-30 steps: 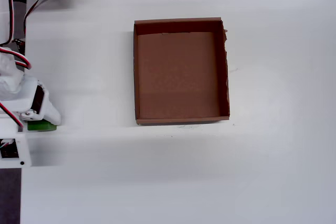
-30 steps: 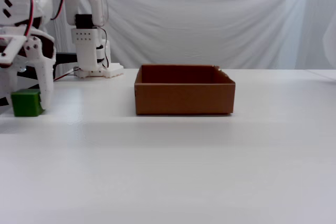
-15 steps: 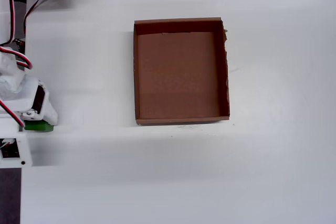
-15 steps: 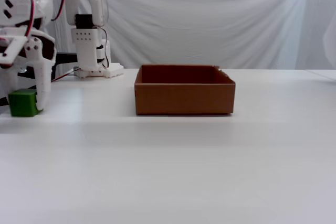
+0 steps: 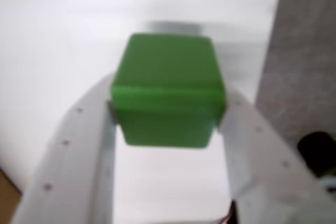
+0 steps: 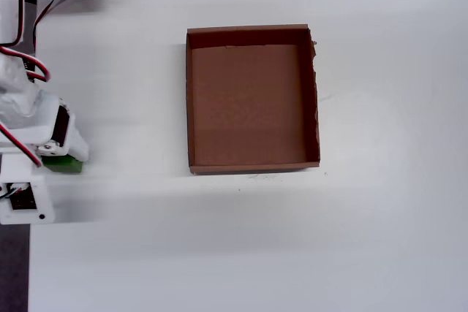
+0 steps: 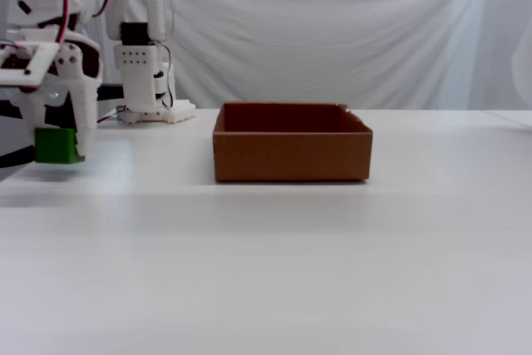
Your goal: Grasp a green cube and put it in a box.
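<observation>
Clamped on the small bright-green matte cube (image 5: 168, 90), the white two-finger claw (image 5: 167, 116) fills the wrist view: one pale finger presses each side of the cube, with white table (image 5: 47, 40) beyond it and a grey strip down the right edge. The picture is soft, so finer detail on the fingers cannot be made out.

From the overhead view, the claw (image 6: 62, 160) sits at the far left edge of the table (image 6: 380, 239), and only a sliver of the cube (image 6: 64, 164) shows from under the white arm. The shallow rectangular brown cardboard box (image 6: 189, 100) lies well apart to the right — nothing in it, its right wall slightly ragged.

Seen in the fixed view, the claw (image 7: 60, 145) grips the cube (image 7: 56, 145) just clear of the table (image 7: 291, 263) — a shadow lies beneath it. The box (image 7: 291, 160) rests flat on the table, well to the right.
</observation>
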Robot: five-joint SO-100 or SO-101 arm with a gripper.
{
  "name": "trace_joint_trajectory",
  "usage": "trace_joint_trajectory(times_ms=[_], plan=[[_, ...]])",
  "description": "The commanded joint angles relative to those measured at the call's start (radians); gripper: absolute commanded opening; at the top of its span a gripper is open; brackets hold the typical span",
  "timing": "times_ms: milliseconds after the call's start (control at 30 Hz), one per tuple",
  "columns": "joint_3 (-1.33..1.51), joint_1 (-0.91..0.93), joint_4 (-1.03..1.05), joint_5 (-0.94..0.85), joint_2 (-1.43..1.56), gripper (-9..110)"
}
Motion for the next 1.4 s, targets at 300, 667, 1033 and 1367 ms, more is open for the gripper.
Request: trace_joint_trajectory(times_ms=[300,667,1033,1367], plan=[[-0.183,-0.33,0.288,0.423,0.229,14],[-0.275,-0.721,0.535,0.586,0.209,14],[-0.425,-0.844,0.44,0.646,-0.086,14],[-0.509,-0.842,0.339,0.647,-0.347,14]])
